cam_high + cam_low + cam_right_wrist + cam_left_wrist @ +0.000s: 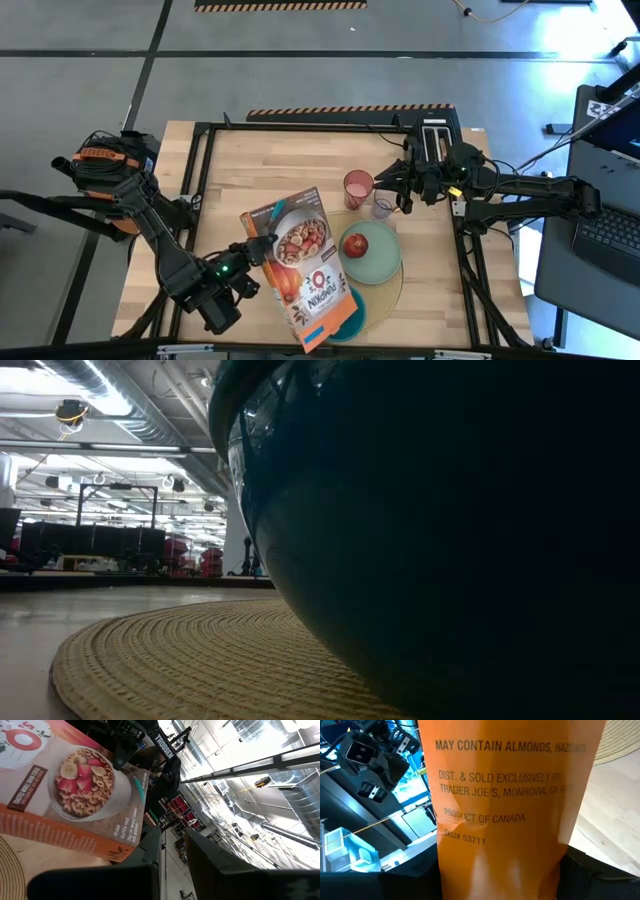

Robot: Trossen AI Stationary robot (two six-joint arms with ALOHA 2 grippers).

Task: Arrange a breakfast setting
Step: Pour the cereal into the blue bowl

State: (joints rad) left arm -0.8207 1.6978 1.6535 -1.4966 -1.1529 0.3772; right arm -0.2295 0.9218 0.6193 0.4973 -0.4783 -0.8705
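The left gripper is clamped on the left long side of a cereal box, which tilts over the blue bowl at the near edge of the round yellow placemat, its long axis running down toward the bowl. The left arm reaches in from the mat's left. The right gripper hangs over the mat's far side by the clear mug; its fingers are slightly apart.
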